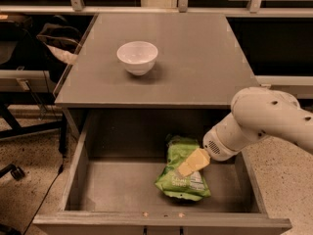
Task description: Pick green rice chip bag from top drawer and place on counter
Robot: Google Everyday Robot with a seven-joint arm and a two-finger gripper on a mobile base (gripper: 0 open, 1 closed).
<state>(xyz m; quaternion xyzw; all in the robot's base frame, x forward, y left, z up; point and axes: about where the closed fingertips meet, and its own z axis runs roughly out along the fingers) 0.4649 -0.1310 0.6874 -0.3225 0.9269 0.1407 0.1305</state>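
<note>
Top drawer (117, 187) stands open below the table (195, 58). Green rice chip bag (183, 183) lies flat on the drawer floor, right of centre, its label end toward the front wall. Gripper (192, 162) reaches in from the right on a white arm (264, 121), its tip over the bag's upper middle. Contact unclear; cannot tell whether it is wide or closed. White bowl (137, 57) sits upright on the table, left of centre, well apart from the arm.

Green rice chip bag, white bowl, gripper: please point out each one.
green rice chip bag (182, 184), camera view, lower label part.
white bowl (137, 58), camera view, outer wall.
gripper (186, 168), camera view, its tip, over the bag.
</note>
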